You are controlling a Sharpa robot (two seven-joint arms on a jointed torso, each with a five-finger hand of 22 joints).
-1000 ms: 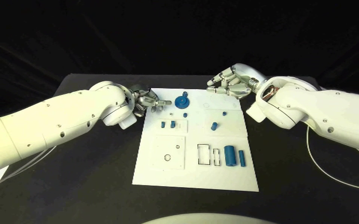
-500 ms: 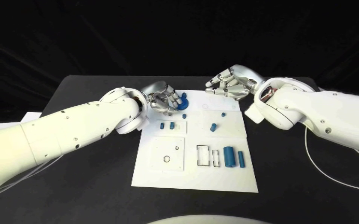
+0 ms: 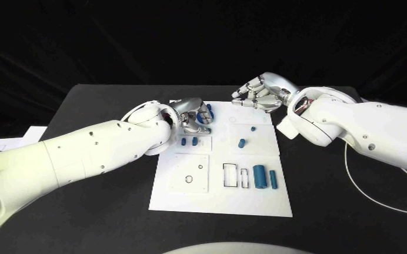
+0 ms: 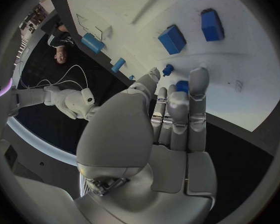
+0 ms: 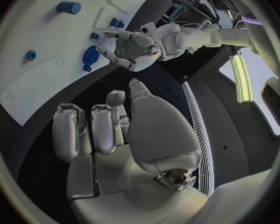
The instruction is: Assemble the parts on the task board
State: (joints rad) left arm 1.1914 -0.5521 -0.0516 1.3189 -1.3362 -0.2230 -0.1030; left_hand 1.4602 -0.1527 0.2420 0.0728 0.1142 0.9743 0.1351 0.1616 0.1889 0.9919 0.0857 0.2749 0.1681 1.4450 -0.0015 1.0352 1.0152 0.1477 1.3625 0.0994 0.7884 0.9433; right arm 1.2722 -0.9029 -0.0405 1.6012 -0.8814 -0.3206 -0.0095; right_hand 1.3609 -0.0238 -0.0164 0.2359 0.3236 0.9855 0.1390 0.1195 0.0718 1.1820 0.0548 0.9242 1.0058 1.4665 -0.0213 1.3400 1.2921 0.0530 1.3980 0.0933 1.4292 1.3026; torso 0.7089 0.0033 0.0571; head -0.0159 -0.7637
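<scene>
The white task board lies mid-table. My left hand reaches over its far left corner, fingers bent above the blue gear, which peeks out beside them; the gear shows blue under the fingertips, and I cannot tell whether they touch it. From the right wrist view, the left hand hovers with fingers bent next to the gear. My right hand hangs at the board's far edge, fingers curled in and holding nothing.
Two small blue blocks stand in the board's left part, and a short peg and a smaller one lie to the right. Two blue cylinders lie near the rectangular outlines. Black table surrounds the board.
My left hand has moved right from the board's left edge onto the board and now covers the gear. The right hand has stayed nearly still.
</scene>
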